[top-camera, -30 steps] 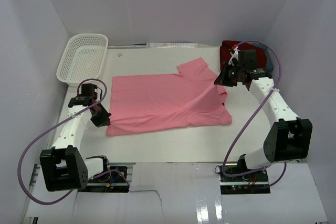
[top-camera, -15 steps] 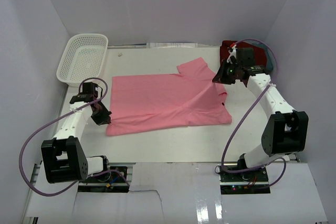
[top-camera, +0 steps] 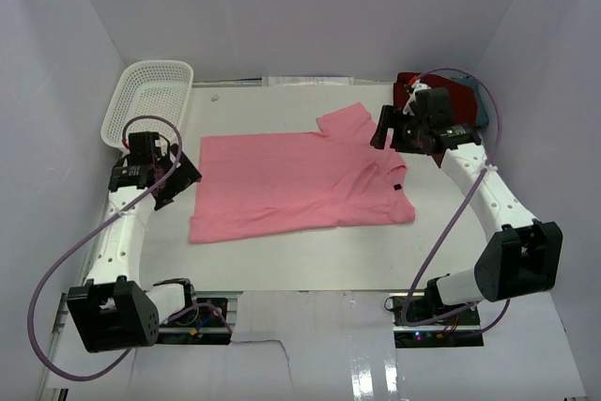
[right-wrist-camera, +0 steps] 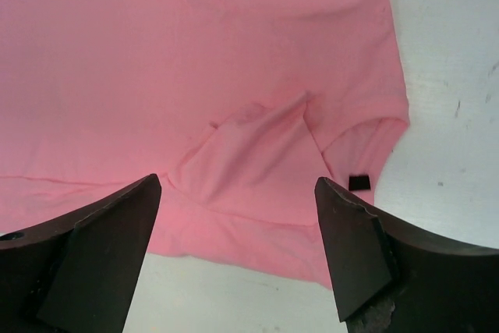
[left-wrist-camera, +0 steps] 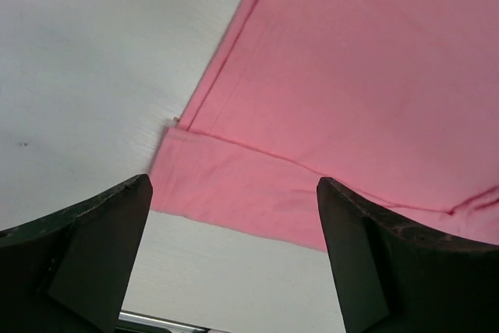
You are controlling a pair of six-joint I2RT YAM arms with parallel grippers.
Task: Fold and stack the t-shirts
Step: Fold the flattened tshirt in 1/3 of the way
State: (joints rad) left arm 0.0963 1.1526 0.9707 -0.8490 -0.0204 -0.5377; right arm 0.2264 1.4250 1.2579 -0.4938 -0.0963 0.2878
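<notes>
A light pink t-shirt [top-camera: 300, 180] lies spread over the middle of the table, one sleeve pointing to the back. A fold of it puckers up near the neck [right-wrist-camera: 257, 154], beside a small black label [right-wrist-camera: 359, 182]. My left gripper [top-camera: 180, 174] hangs open just off the shirt's left hem [left-wrist-camera: 234, 185], with nothing between its fingers [left-wrist-camera: 93, 247]. Above the shirt's right side my right gripper [top-camera: 382, 129] is open too and holds nothing. A dark red t-shirt [top-camera: 455, 91] and a teal-grey one [top-camera: 485, 112] lie bunched at the back right, partly hidden by the right arm.
A white perforated basket [top-camera: 150, 100] stands at the back left corner. White walls close in the table on the left, the back and the right. The arm bases and their cables sit at the near edge.
Both grippers went from shut to open and let go of the pink shirt. Its lifted right side has dropped flat. The left gripper has moved back, the right one has barely moved.
</notes>
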